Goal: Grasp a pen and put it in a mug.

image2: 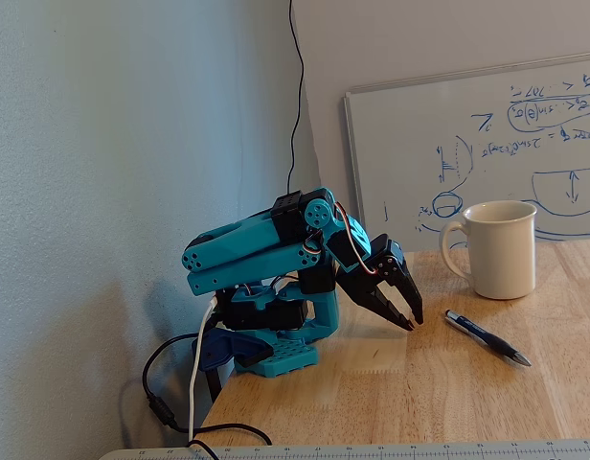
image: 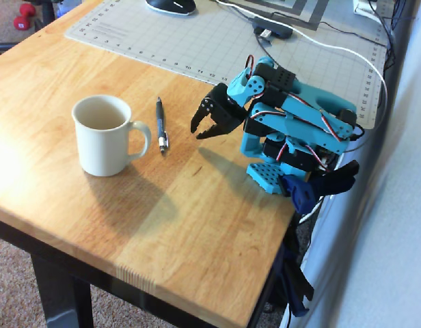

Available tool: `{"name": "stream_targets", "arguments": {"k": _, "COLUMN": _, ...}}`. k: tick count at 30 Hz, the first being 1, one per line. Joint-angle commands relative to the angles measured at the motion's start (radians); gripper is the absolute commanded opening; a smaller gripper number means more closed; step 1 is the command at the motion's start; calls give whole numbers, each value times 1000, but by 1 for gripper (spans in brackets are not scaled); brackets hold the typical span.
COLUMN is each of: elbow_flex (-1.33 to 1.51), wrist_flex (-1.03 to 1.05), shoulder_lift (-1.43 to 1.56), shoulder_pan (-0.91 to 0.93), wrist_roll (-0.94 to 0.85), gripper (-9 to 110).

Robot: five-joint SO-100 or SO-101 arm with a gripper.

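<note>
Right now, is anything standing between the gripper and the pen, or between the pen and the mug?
Nothing visible. In the overhead view only bare table separates the gripper from the pen, and the pen lies just beside the mug, near its handle. The mug stands upright with its mouth uncovered.

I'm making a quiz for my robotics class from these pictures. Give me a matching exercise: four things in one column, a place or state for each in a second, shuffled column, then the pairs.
Things:
1. pen
2. mug
3. claw
4. cutting mat

Places or states:
A. stands upright, nothing inside it
B. hangs above the wood, holding nothing
C. lies flat on the wood beside the handle
D. covers the far part of the table in the overhead view

Pairs: 1-C, 2-A, 3-B, 4-D
</note>
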Motion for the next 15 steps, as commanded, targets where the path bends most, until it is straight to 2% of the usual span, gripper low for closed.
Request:
{"name": "stream_targets", "arguments": {"k": 1, "elbow_flex": -17, "wrist_flex": 3, "shoulder_lift": 28, "shoulder_pan": -11, "wrist_roll": -5, "gripper": 4}}
{"name": "stream_targets", "arguments": {"k": 15, "elbow_flex": -18, "wrist_flex": 0, "shoulder_lift": 5, "shoulder_pan": -14, "wrist_roll": -9, "gripper": 4}}
